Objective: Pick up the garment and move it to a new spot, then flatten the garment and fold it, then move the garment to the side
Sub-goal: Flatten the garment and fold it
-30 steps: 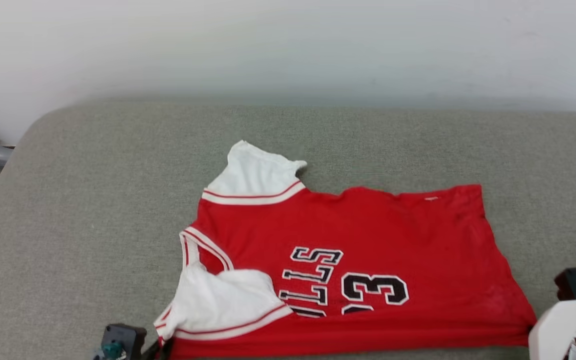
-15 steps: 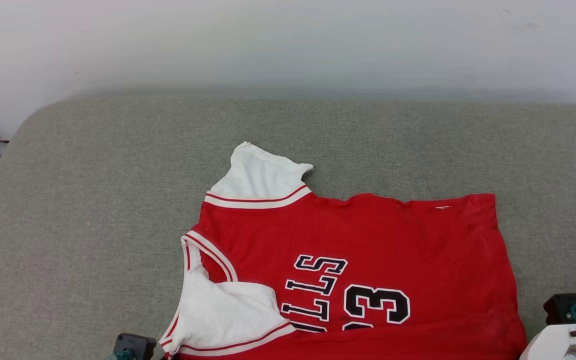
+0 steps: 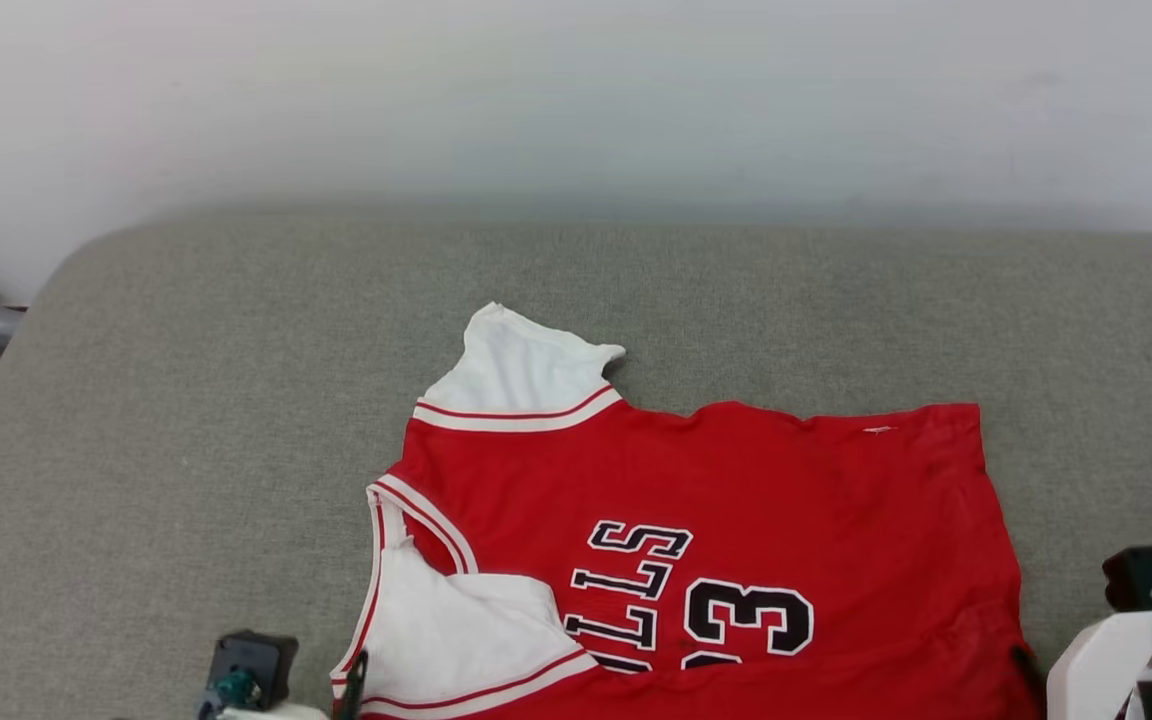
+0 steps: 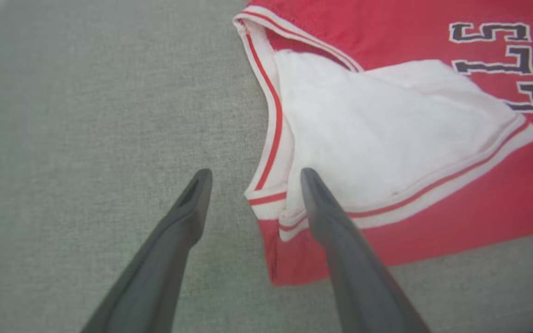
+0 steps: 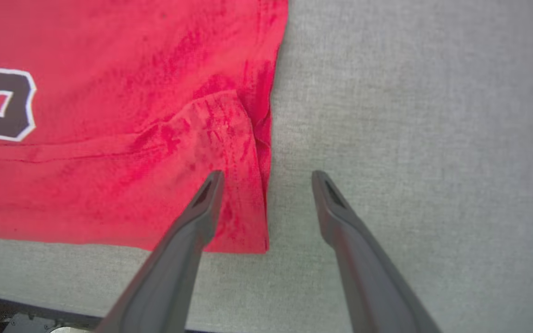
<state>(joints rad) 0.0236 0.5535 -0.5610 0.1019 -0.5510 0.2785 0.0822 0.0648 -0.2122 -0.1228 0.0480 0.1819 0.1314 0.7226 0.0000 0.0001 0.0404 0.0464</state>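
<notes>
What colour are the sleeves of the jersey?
White, with red-striped trim; the sleeve shows best in the left wrist view.

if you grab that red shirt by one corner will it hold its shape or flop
Probably floppy: the shirt lies thin and flat, its near sleeve folded over the chest. The creased hem corner suggests it bunches when pushed. The woven cushion likely drags on it rather than letting it slide.

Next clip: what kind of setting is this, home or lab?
Likely an indoor room; home or lab, I cannot tell. A grey upholstered cushion with a rounded corner lies before a white wall, with a red jersey spread on it.
</notes>
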